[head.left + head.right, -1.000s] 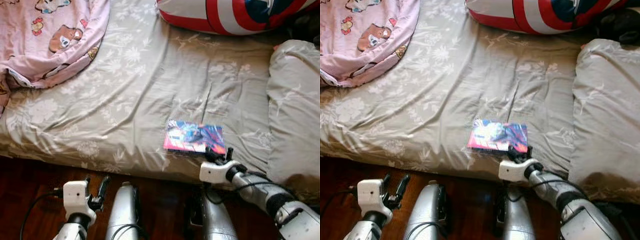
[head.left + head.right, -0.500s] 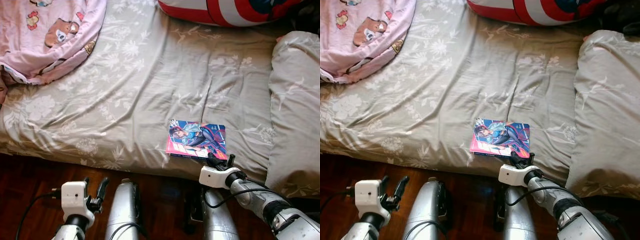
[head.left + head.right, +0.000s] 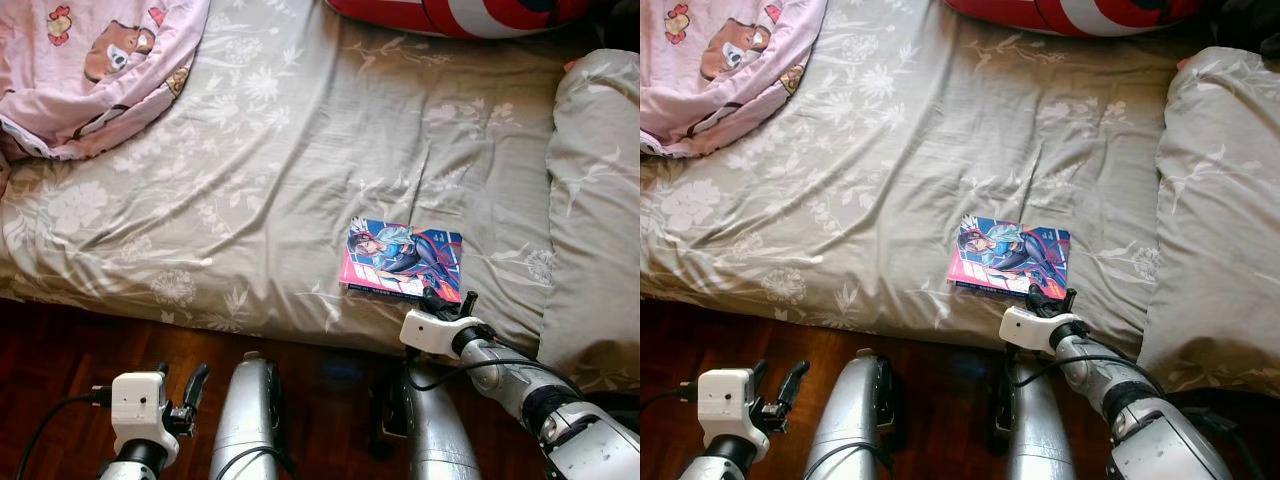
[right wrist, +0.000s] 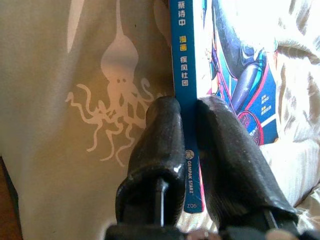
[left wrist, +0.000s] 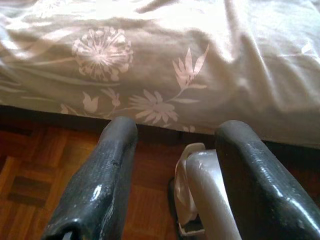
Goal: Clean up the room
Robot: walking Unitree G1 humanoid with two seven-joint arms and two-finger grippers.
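A colourful comic book (image 3: 400, 258) lies flat on the grey flowered bedsheet (image 3: 250, 180), near the bed's front edge. My right gripper (image 3: 447, 300) reaches over that edge and is shut on the book's near side. In the right wrist view the two black fingers (image 4: 162, 130) pinch the blue spine of the book (image 4: 235, 65). My left gripper (image 3: 180, 378) hangs low over the wooden floor in front of the bed, open, with nothing between its fingers (image 5: 112, 150).
A pink cartoon blanket (image 3: 90, 70) is heaped at the bed's far left. A grey pillow (image 3: 595, 200) lies on the right, and a red, white and blue cushion (image 3: 460, 12) at the back. Dark wood floor (image 3: 50, 350) runs below the bed edge.
The whole view has shifted, with the bed now higher in frame. My right gripper stays at the book's near edge. The left gripper sits lower in view.
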